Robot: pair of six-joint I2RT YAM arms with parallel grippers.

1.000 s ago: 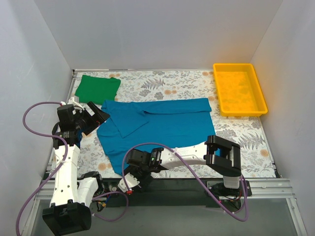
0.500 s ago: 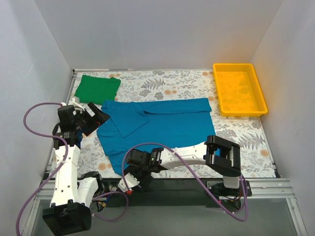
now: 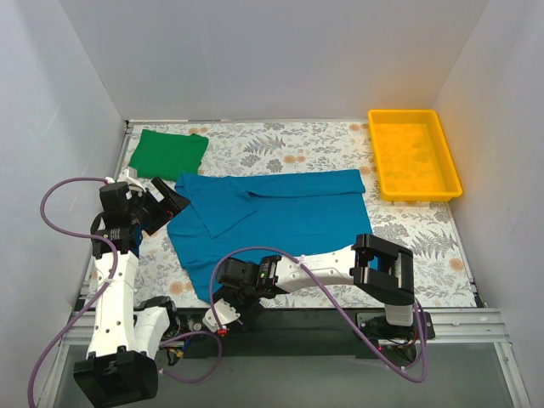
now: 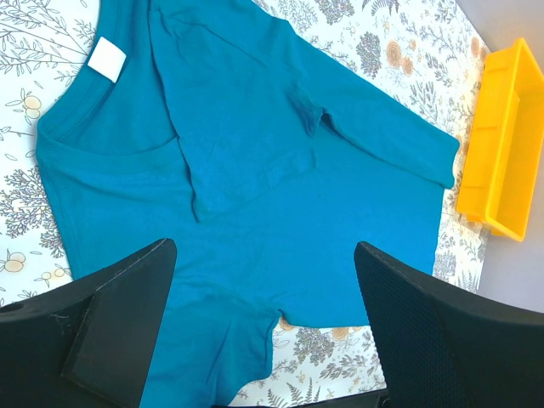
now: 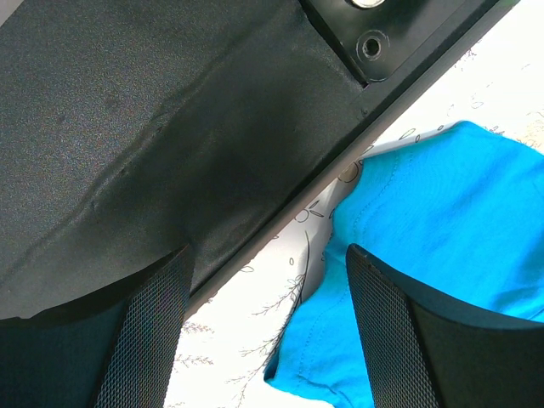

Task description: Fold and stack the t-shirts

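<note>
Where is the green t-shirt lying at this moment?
In the top view, the green t-shirt lies folded at the far left corner of the table, just beyond the teal-blue t-shirt.

I see my left gripper (image 3: pixel 173 197) raised at 9 o'clock with fingers wide apart, and my right gripper (image 3: pixel 224 308) low at 7 o'clock, also spread.

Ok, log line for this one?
teal shirt: spread | green shirt: folded, far left | left end effector: open | right end effector: open
</note>
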